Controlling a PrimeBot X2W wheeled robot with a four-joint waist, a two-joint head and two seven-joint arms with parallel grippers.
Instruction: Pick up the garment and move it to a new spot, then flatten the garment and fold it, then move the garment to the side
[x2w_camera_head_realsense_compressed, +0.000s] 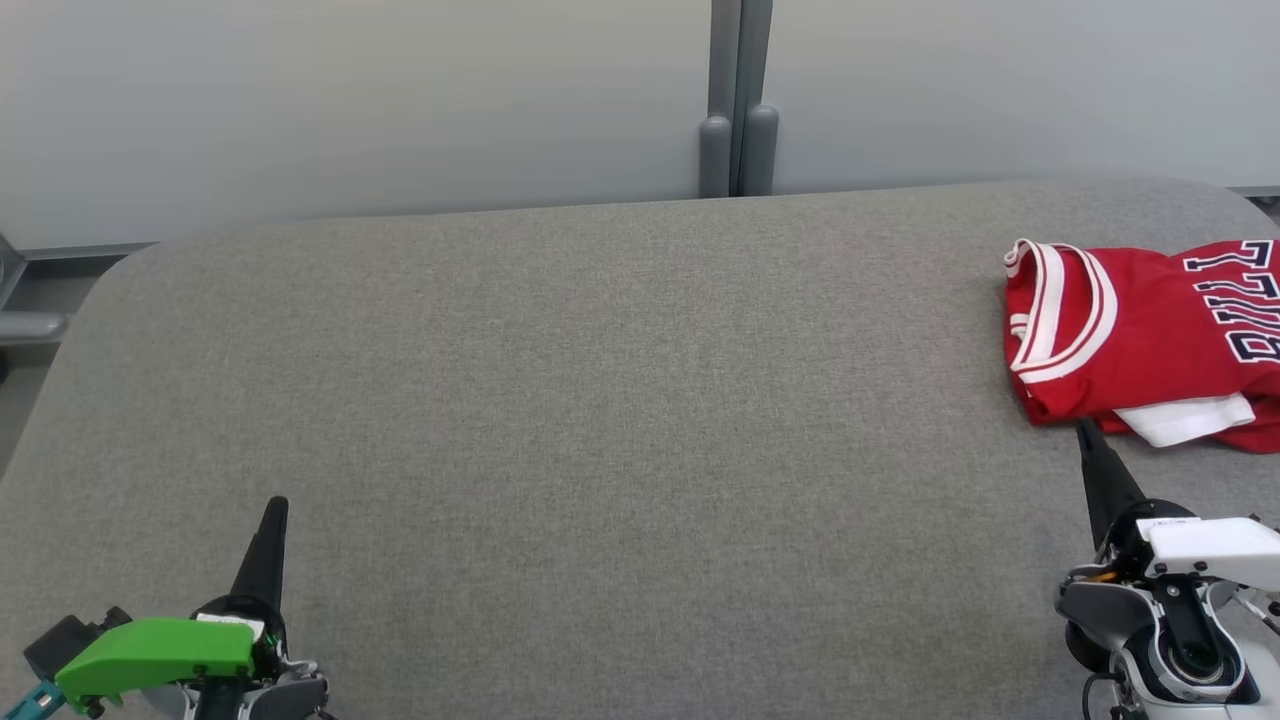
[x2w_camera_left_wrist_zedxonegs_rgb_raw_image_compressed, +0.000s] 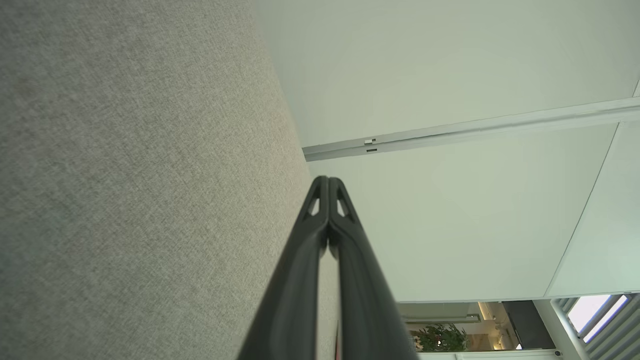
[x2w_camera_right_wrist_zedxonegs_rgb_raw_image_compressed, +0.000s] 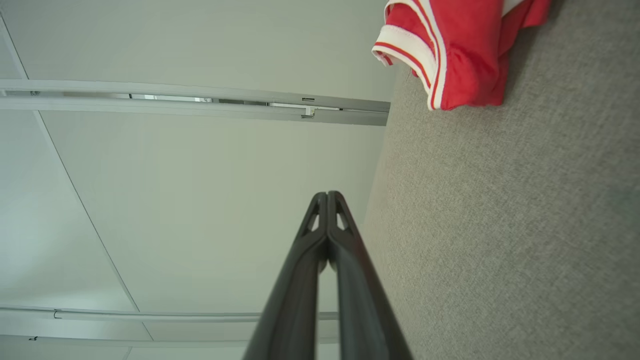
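The garment (x2w_camera_head_realsense_compressed: 1150, 345) is a red jersey with white trim and dark lettering, lying folded at the far right of the grey padded table (x2w_camera_head_realsense_compressed: 600, 400), partly cut off by the picture's edge. In the right wrist view the garment (x2w_camera_right_wrist_zedxonegs_rgb_raw_image_compressed: 460, 50) lies at the top, ahead of the fingers. My right gripper (x2w_camera_head_realsense_compressed: 1085, 432) is shut and empty, its tip just short of the jersey's near edge. My left gripper (x2w_camera_head_realsense_compressed: 277, 505) hovers at the lower left, shut with nothing in it. Both wrist views show the fingertips (x2w_camera_left_wrist_zedxonegs_rgb_raw_image_compressed: 327, 181) (x2w_camera_right_wrist_zedxonegs_rgb_raw_image_compressed: 327, 196) pressed together.
Pale wall panels with a grey post (x2w_camera_head_realsense_compressed: 738, 110) stand behind the table's far edge. A grey rail (x2w_camera_head_realsense_compressed: 30, 325) juts out at the left past the table's rounded corner. A potted plant (x2w_camera_left_wrist_zedxonegs_rgb_raw_image_compressed: 440, 337) shows far off in the left wrist view.
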